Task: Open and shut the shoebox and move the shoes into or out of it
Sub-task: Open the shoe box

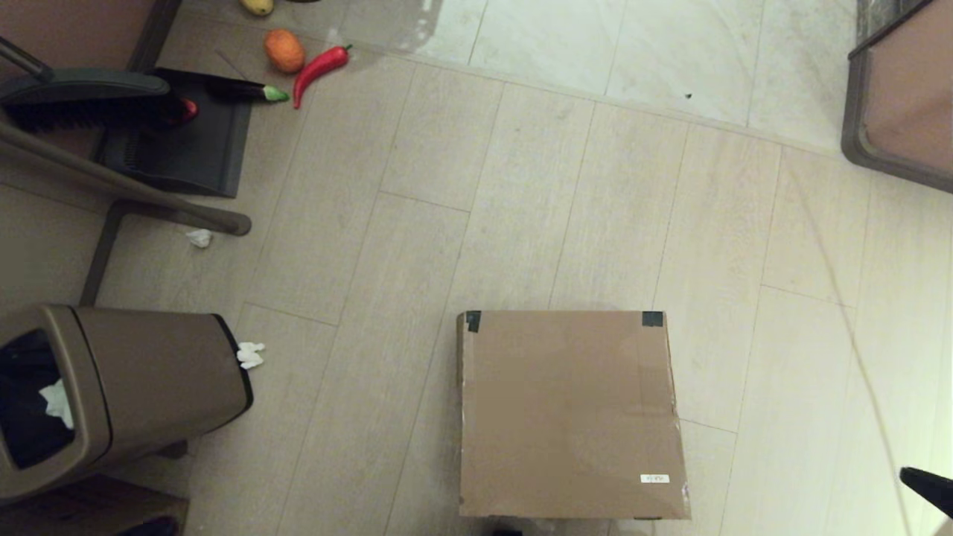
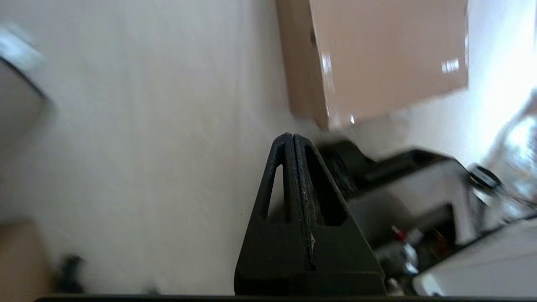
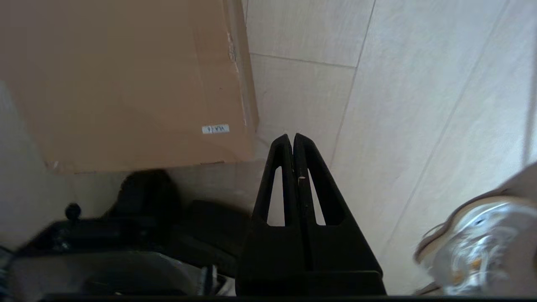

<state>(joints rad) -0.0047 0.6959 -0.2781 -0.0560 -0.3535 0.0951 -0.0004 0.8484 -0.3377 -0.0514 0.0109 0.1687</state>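
Observation:
The brown cardboard shoebox (image 1: 569,413) lies on the floor in front of me with its lid down, black tape on its two far corners and a small white label near its front right. It also shows in the left wrist view as the shoebox (image 2: 377,58) and in the right wrist view as the shoebox (image 3: 121,79). The shoes are out of view. My left gripper (image 2: 291,136) is shut on nothing, held above the floor to the box's left. My right gripper (image 3: 292,136) is shut on nothing, off the box's front right corner; its tip (image 1: 927,487) shows at the head view's right edge.
A brown trash bin (image 1: 112,394) with a black rim stands upright at the left, with paper scraps (image 1: 250,355) beside it. A dustpan (image 1: 186,134) and brush, a red chilli (image 1: 320,68), an orange fruit (image 1: 284,50) and an aubergine lie far left. Furniture (image 1: 901,97) stands far right.

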